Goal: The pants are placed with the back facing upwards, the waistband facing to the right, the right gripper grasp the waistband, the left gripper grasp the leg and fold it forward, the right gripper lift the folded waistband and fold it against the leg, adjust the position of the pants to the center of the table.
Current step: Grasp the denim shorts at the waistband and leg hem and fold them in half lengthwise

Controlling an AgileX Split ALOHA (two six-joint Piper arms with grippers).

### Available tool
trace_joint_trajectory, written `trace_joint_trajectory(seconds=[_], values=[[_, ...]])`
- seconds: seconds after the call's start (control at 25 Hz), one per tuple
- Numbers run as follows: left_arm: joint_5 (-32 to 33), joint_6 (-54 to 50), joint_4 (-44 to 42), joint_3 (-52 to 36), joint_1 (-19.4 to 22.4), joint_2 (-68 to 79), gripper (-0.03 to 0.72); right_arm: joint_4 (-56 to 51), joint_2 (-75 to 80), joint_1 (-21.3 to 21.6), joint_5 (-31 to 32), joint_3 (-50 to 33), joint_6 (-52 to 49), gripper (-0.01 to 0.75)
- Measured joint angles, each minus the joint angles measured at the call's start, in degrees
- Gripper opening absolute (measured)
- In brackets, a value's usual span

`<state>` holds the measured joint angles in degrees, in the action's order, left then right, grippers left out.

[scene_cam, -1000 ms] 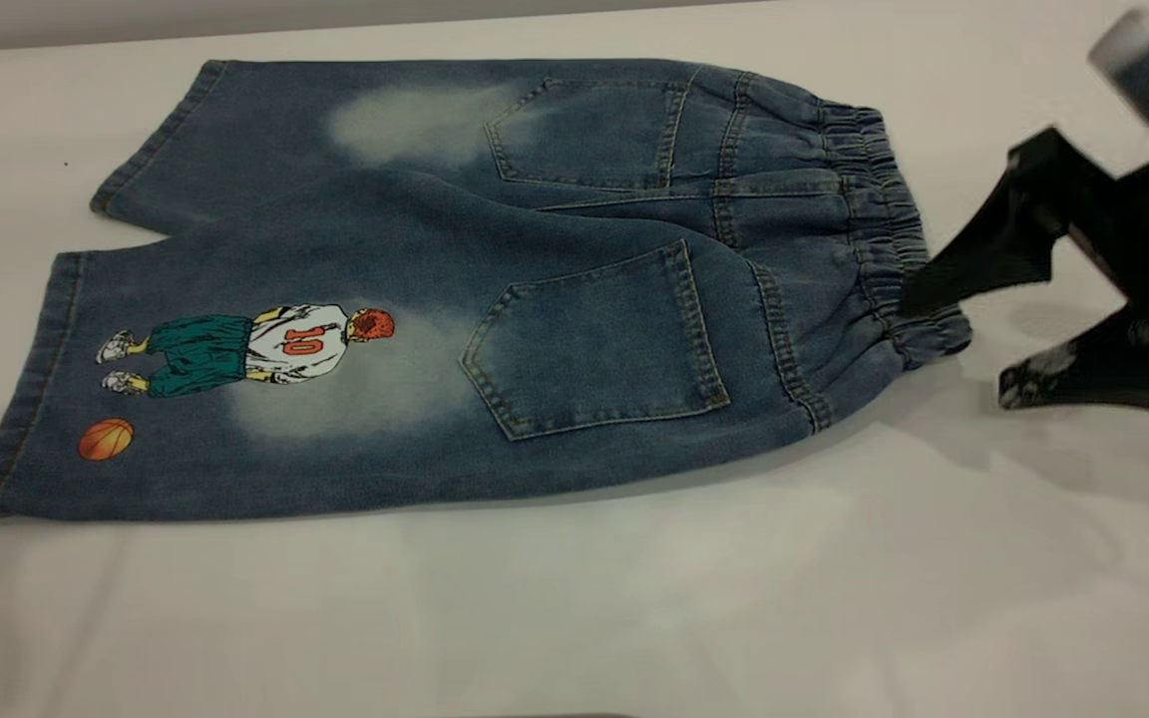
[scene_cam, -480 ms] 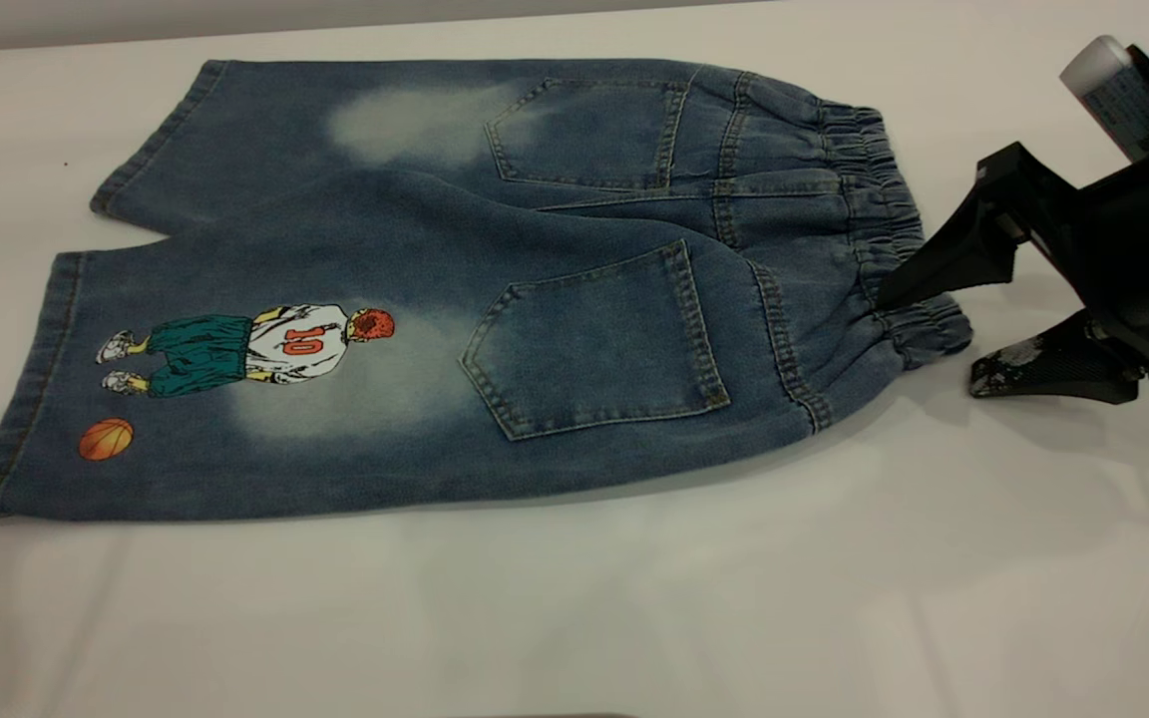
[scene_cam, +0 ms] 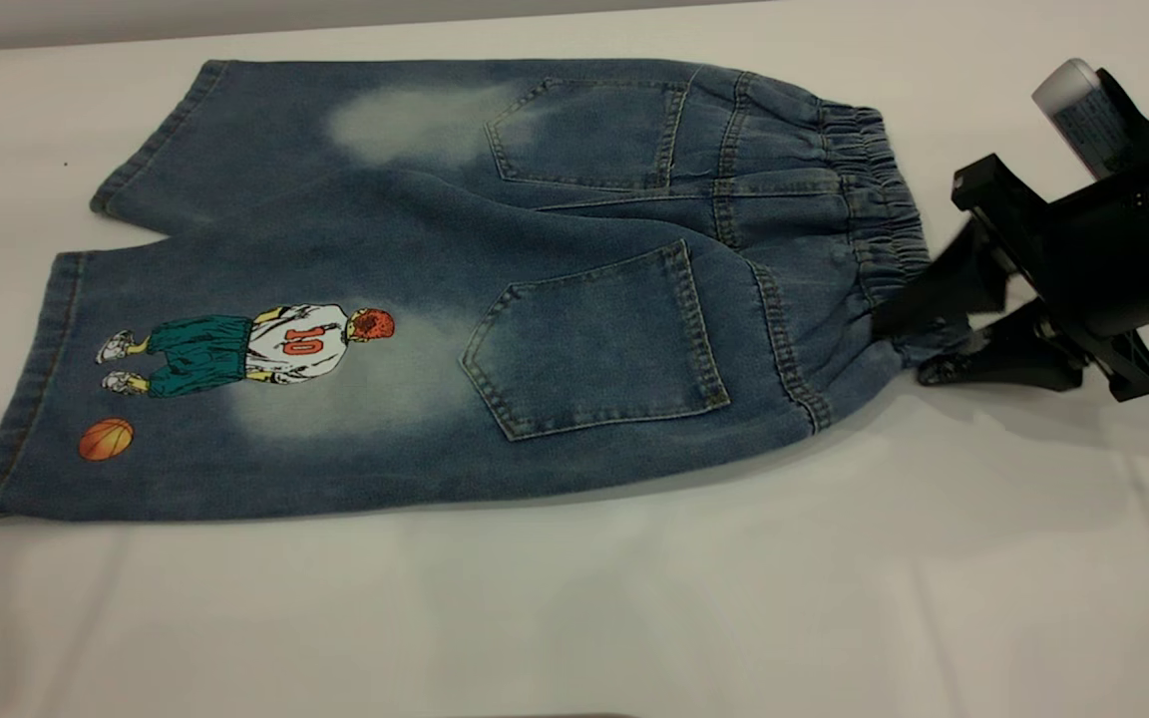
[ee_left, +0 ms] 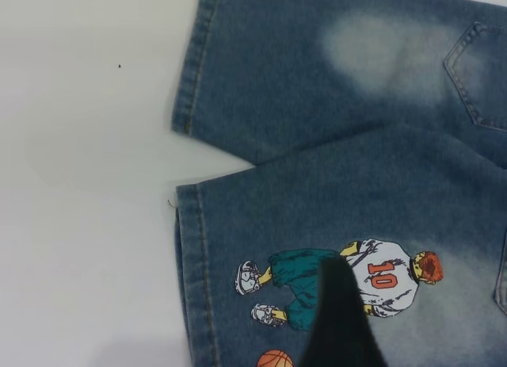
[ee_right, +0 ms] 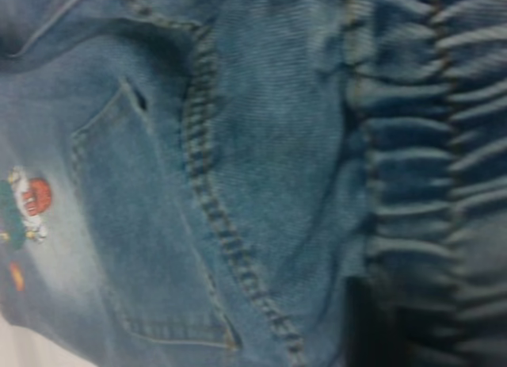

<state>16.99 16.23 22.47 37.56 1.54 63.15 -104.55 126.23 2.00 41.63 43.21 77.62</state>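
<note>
While the pants [scene_cam: 455,289] lie flat on the desk [scene_cam: 574,618]:
Waistband [scene_cam: 884,219]: right end of pants.
Right gripper [scene_cam: 919,349]: your jaws straddle its near corner, not yet clamped.
Left gripper [ee_left: 341,327]: over the leg [ee_left: 333,280], jaws unclear.

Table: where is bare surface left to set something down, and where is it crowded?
The table is bare in a wide strip along the near edge, below the printed leg, and in a narrower band left of the hems. It is crowded at the waistband, where the right gripper closes in.
</note>
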Motion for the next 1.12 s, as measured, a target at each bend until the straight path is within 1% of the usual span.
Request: trace_joint_trajectory(seconds=[0.08, 0.12, 0.16, 0.28, 0.52, 0.84, 1.12], values=[[0.07, 0.00, 0.00, 0.00, 0.00, 0.00, 0.456, 0.05, 0.00, 0.00, -0.14, 0.00, 0.96, 0.105], [0.07, 0.00, 0.00, 0.00, 0.00, 0.00, 0.456, 0.05, 0.00, 0.00, -0.36, 0.00, 1.41, 0.066], [0.22, 0.00, 0.00, 0.00, 0.00, 0.00, 0.456, 0.25, 0.00, 0.00, -0.57, 0.00, 1.72, 0.049], [2.02, -0.05, 0.00, 0.00, 0.00, 0.81, 0.456, 1.20, 0.00, 0.00, -0.91, 0.00, 1.94, 0.044], [8.85, -3.31, -0.61, 0.00, 0.00, 8.59, 0.456, 4.94, -1.30, 0.00, -0.91, 1.28, 1.37, 0.044], [10.52, -9.37, -4.37, 0.06, 0.00, 21.47, 0.456, 6.33, -3.54, 0.00, -0.91, 1.68, 0.18, 0.044], [11.82, -14.43, -11.23, 0.51, 0.00, 29.26, 0.456, 6.44, -3.54, 0.00, -0.91, 1.68, 0.17, 0.044]])
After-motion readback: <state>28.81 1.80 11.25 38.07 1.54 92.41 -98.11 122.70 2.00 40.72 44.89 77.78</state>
